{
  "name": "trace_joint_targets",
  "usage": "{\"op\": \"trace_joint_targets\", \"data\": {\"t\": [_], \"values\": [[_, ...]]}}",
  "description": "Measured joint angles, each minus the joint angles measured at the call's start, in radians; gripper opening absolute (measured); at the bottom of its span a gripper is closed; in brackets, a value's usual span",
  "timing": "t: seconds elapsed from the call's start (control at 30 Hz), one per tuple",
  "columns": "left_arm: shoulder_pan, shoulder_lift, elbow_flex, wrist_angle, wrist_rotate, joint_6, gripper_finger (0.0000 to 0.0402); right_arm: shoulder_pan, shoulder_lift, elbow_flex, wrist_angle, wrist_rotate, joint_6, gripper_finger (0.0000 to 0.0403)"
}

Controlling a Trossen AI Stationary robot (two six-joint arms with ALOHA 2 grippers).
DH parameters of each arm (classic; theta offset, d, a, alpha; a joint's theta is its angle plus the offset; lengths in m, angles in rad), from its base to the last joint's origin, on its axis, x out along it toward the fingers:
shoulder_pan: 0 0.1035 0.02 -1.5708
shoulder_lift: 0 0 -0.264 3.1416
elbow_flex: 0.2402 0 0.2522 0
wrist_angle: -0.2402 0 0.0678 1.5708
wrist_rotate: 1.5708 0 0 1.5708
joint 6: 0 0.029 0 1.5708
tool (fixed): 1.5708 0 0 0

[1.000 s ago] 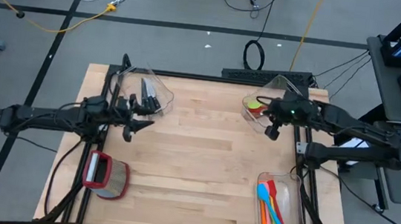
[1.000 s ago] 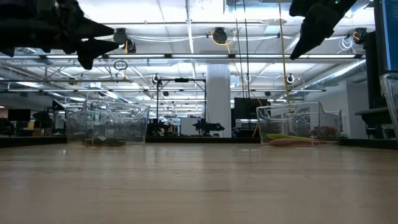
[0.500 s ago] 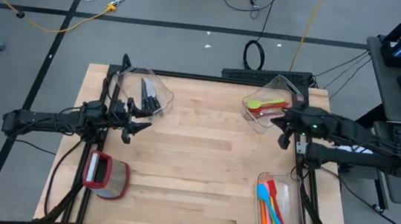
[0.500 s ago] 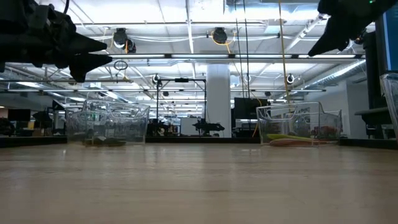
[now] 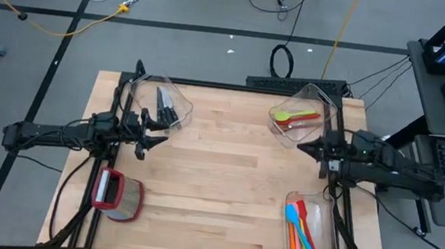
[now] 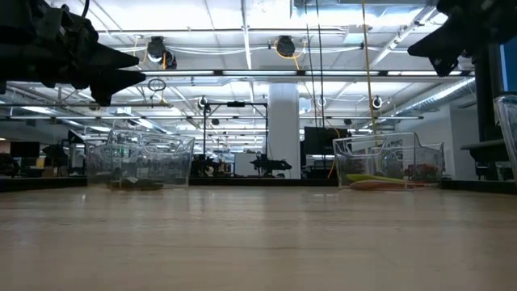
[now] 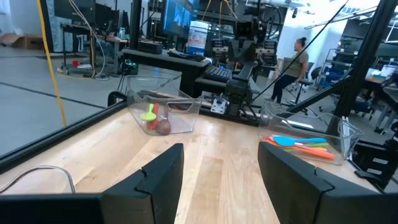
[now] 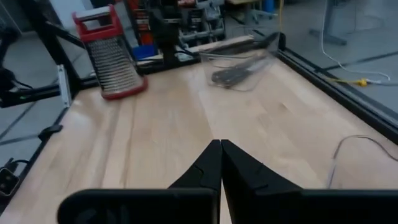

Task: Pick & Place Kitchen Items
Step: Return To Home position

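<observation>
High view shows you one arm at each side of the tabletop (image 5: 225, 183). Your left end effector (image 5: 149, 139) hangs with fingers spread, holding nothing, beside the top-left bin (image 5: 145, 90) of black-handled knives (image 5: 163, 102). Your right end effector (image 5: 303, 148) is pinched closed, empty, beside the top-right bin (image 5: 319, 97) holding the green spoon (image 5: 288, 115). Coloured spatulas (image 5: 302, 232) lie in the bottom-right bin (image 5: 327, 243).

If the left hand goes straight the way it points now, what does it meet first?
The left hand would cross the table and likely meet the right hand first; height is unclear.
</observation>
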Motion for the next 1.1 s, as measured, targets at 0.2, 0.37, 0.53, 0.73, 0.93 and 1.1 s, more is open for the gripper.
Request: {"op": "trace_joint_targets", "data": {"t": [0.2,0.37,0.53,0.73,0.93,1.1], "values": [[0.000,0.000,0.000,-0.001,0.000,0.000,0.0212,0.000,-0.117,-0.076,0.036,-0.026,0.005,0.0000],[0.000,0.000,0.000,-0.017,0.000,0.004,0.0212,0.000,-0.221,-0.107,0.037,-0.024,0.028,0.0000],[0.000,0.000,0.000,-0.017,0.000,0.016,0.0212,0.000,-0.258,-0.147,0.022,0.000,0.049,0.0000],[0.000,0.002,0.000,-0.025,0.000,0.017,0.0212,0.000,-0.259,-0.204,0.052,0.001,0.049,0.0000],[0.000,0.002,0.000,-0.029,0.003,0.011,0.0212,0.000,-0.259,-0.276,0.159,0.004,0.070,0.0000],[0.000,0.002,0.000,-0.029,0.029,0.015,0.0212,0.000,-0.259,-0.338,0.252,0.015,0.073,0.0000]]}}
